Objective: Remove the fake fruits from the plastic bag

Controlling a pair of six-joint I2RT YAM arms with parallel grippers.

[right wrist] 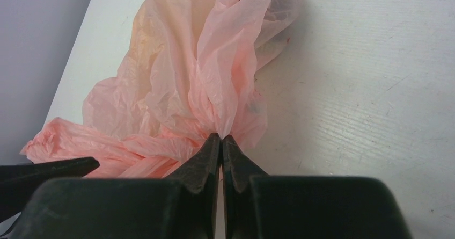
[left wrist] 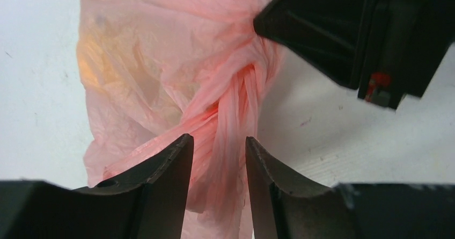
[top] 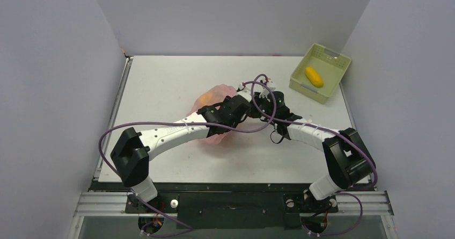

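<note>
Top view: the pink bag (top: 213,96) lies in the middle of the table (top: 161,78), partly hidden under the left wrist. The left gripper (top: 240,109) and right gripper (top: 252,95) meet at its right end. 1 yellow fruit (top: 314,77) is in the basket (top: 307,88), well apart.

Left wrist view: the left gripper (left wrist: 217,156) is about a third open. The twisted handle (left wrist: 230,115) runs lengthwise between its jaws and is not visibly squeezed. The right gripper's tip bites the bag just beyond the twist.

Right wrist view: the right gripper (right wrist: 221,142) is closed on 1 thin fold. The bag spreads away from it, up and left. The film is thin, crinkly and translucent. An orange shade shows inside, probably fruit, but its shape is unclear. I judge the left gripper must close on the twist next.
</note>
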